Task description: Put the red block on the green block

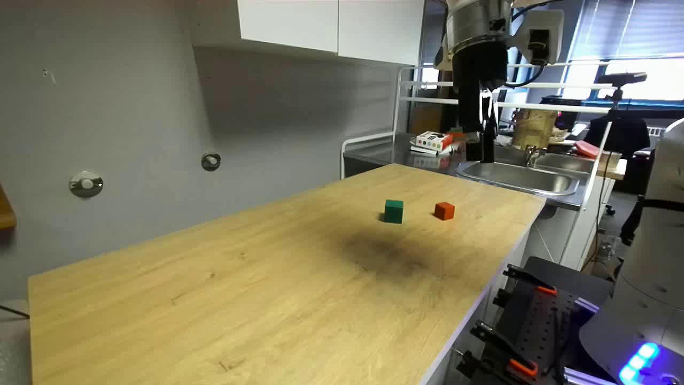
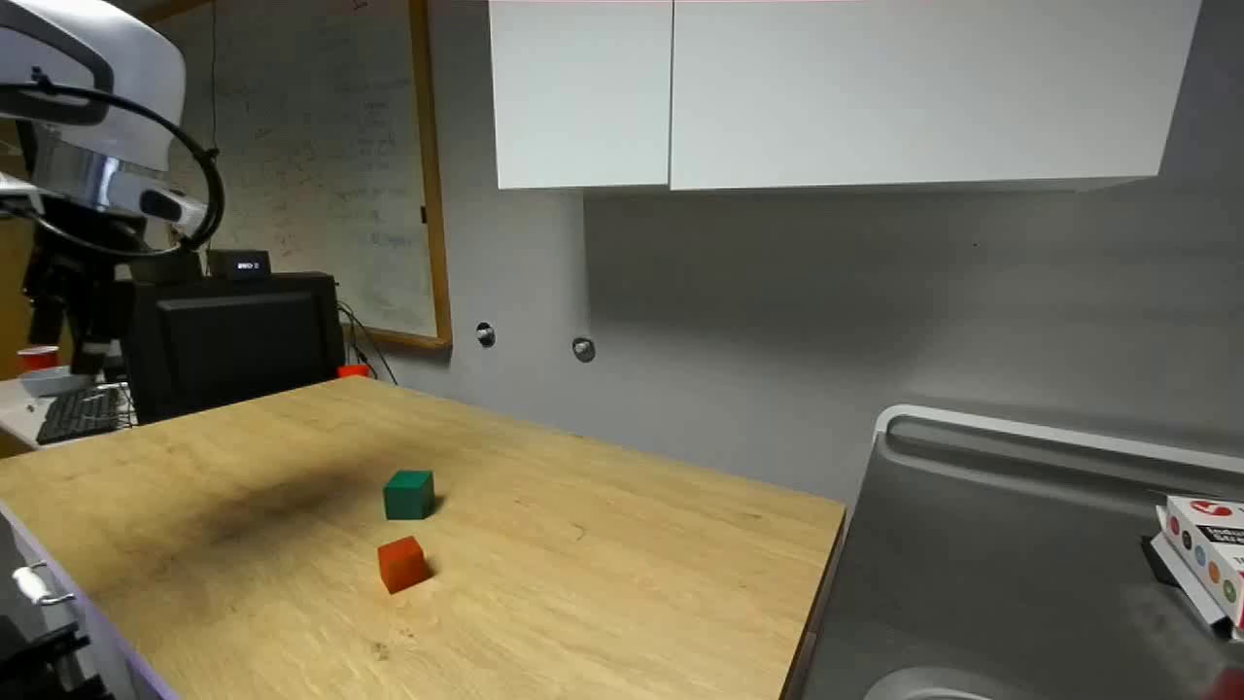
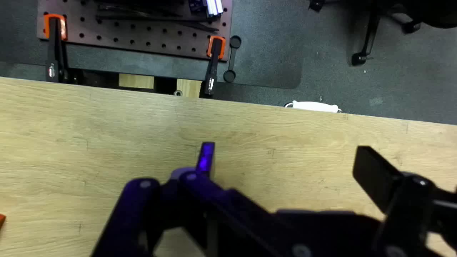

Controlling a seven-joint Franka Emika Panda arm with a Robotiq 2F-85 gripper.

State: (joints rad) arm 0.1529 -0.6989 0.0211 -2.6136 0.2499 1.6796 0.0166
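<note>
The red block (image 1: 444, 210) is a small red-orange cube on the wooden table; it also shows in an exterior view (image 2: 402, 564). The green block (image 1: 394, 212), a dark green cube, stands on the table a short gap from it, also visible in an exterior view (image 2: 408, 495). My gripper (image 1: 480, 152) hangs high above the table, apart from both blocks; it also shows in an exterior view (image 2: 70, 340). In the wrist view the gripper (image 3: 286, 164) has its fingers wide apart with nothing between them. Only a corner of the red block (image 3: 1, 219) shows there; the green block is out of view.
The wooden table (image 1: 240, 299) runs along a grey wall with white cabinets (image 2: 914, 97) above. A metal counter with a sink (image 1: 518, 176) and boxes (image 1: 434, 140) adjoins its end. Black clamps (image 3: 212, 66) sit by the robot-side table edge.
</note>
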